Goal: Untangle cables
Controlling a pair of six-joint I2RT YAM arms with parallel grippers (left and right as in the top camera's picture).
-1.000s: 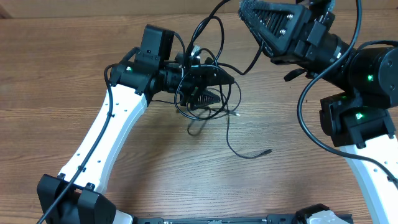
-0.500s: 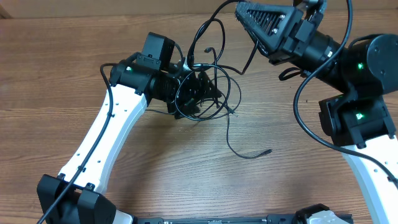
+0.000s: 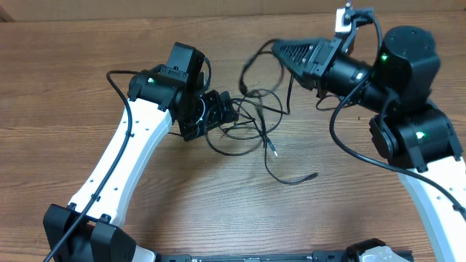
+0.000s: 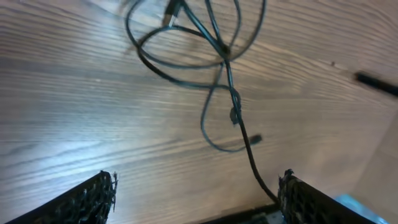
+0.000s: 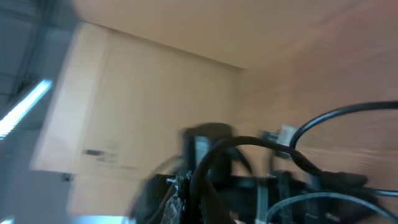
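The cables (image 3: pixel 251 120) are thin black cords lying in a loose tangle on the wooden table, between the two arms. One strand trails toward the front and ends in a plug (image 3: pixel 313 175). My left gripper (image 3: pixel 226 110) is open just left of the tangle. In the left wrist view its fingers (image 4: pixel 87 199) stand far apart with nothing between them, the cable loops (image 4: pixel 211 50) lie ahead, and one strand (image 4: pixel 252 158) runs back beside the right finger. My right gripper (image 3: pixel 279 46) hovers above the tangle's far side, shut on a cable (image 3: pixel 251 62) that arcs down from its tip. The right wrist view is blurred; a black cord (image 5: pixel 214 165) rises from the jaws.
The table's far edge (image 3: pixel 109 18) runs along the top of the overhead view. A cardboard wall (image 5: pixel 143 93) shows beyond it. The arm bases (image 3: pixel 95 240) stand at the front edge. The right arm's own thick wiring (image 3: pixel 342 138) loops beside its white link.
My left gripper has opened wider and drawn back to the left, out of the tangle. The right gripper swung down and left with its strand. The loops now lie flatter.
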